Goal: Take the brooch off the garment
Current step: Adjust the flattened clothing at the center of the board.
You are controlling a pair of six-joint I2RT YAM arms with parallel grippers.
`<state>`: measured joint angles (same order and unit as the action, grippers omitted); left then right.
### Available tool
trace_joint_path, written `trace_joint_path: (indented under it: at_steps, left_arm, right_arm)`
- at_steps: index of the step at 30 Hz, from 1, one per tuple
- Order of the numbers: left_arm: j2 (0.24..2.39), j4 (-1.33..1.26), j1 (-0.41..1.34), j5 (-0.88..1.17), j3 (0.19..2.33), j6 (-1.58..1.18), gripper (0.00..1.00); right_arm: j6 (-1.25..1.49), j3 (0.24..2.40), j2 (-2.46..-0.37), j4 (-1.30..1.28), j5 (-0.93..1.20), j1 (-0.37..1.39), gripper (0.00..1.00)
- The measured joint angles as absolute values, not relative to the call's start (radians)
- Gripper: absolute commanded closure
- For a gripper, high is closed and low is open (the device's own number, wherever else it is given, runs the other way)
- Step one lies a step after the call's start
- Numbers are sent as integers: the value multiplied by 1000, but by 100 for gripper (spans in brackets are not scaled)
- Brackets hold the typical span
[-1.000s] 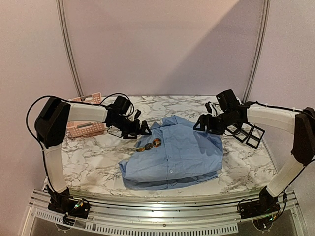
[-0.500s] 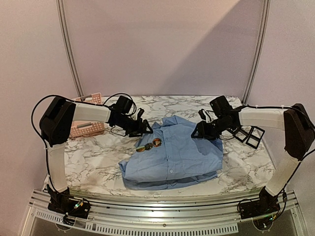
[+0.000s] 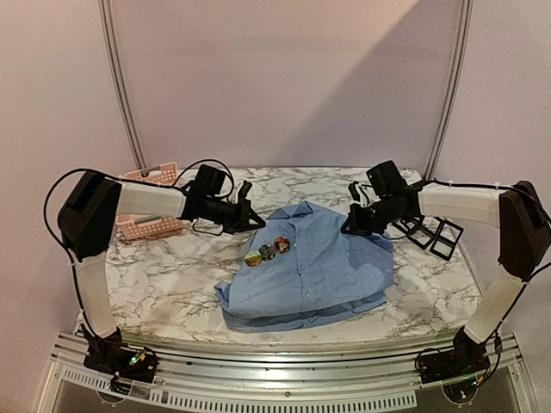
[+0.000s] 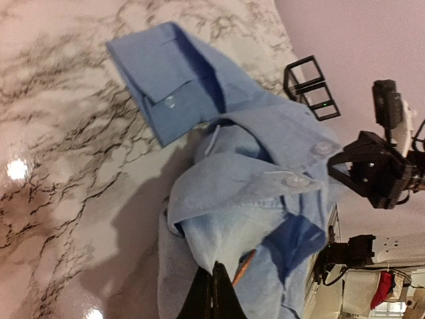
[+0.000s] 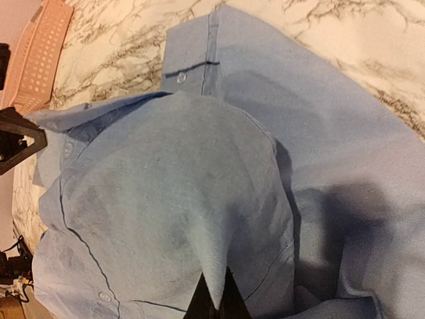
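The light blue garment [image 3: 318, 267] lies mid-table with its two far corners pulled up off the marble. Three round brooches [image 3: 268, 251] sit in a row on its left front. Only an orange edge of one brooch [image 4: 242, 269] peeks from under a fold in the left wrist view. My left gripper [image 3: 256, 221] is shut on the cloth [image 4: 252, 193] at the collar side, a pinch of fabric rising from its tips [image 4: 216, 284]. My right gripper [image 3: 351, 225] is shut on the far right part, where a cone of cloth [image 5: 166, 179] runs into its tips [image 5: 216, 296].
A pink plastic basket [image 3: 146, 219] stands at the back left behind my left arm. It also shows at the corner of the right wrist view, basket [image 5: 33, 60]. Black open frames [image 3: 435, 234] stand at the back right near my right arm.
Both grippers closed on the shirt's far edge and pulled it up. The shirt and its brooches shifted slightly right and back.
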<state>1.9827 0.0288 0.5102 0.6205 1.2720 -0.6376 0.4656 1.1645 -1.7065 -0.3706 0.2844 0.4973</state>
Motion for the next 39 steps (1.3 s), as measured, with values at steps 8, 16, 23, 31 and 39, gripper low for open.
trace_joint_path:
  at_steps: [8,16,23,31,39]
  left_arm:
    - [1666,71,507,504,1272,-520,100]
    - [1332,183,509,368,1264,-393,100]
    - [1134,280,530,332,1230,-378,100]
    - [1172,428,546,183,1251,-463,100]
    - [1297,562,493,76,1248,-490,94]
  right_arm:
    - [427,1242,-1607,-306,174,517,100]
    - [352,1280,-1460,-135,117,585,100]
    - [279,1252,-1361,-6,176,632,100]
    - [273,1351,-1483,-19,136,635,100]
    - [309,1519,-1875,-47,206,506,100]
